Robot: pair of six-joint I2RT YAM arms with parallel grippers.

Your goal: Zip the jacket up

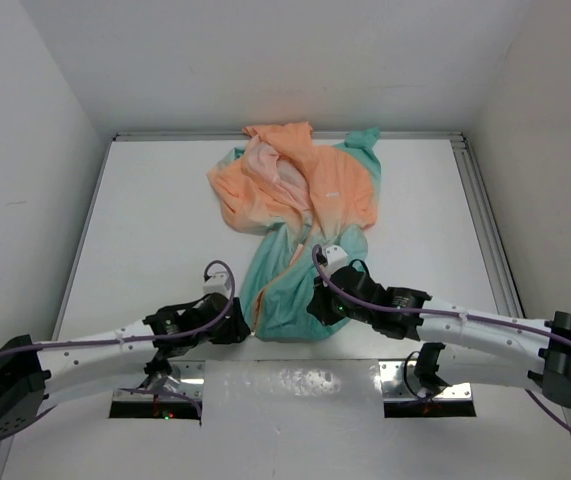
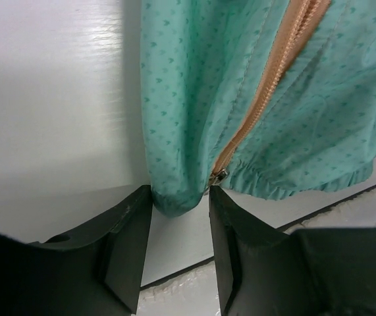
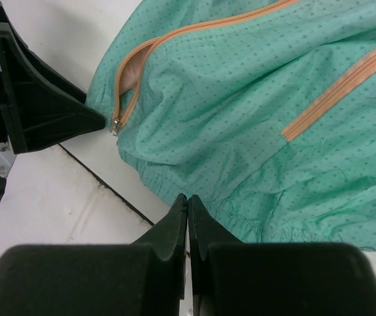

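Observation:
The jacket (image 1: 305, 200) lies on the white table, peach top far, teal bottom near. My left gripper (image 1: 243, 328) is open at the hem's near left corner. In the left wrist view the left gripper (image 2: 180, 197) has its tips either side of the teal hem corner (image 2: 178, 197). The metal zipper slider (image 2: 218, 176) sits by the right fingertip, at the bottom of the orange zipper (image 2: 267, 85). My right gripper (image 1: 315, 300) is shut over the teal hem. In the right wrist view the right gripper (image 3: 188, 197) holds nothing that I can see. The slider (image 3: 116, 125) and a left fingertip (image 3: 95, 120) show there too.
A shiny plate (image 1: 295, 385) lies between the arm bases at the near edge. A metal rail (image 1: 480, 220) runs along the table's right side. White walls close in the back and both sides. An orange pocket zipper (image 3: 332, 92) crosses the teal fabric.

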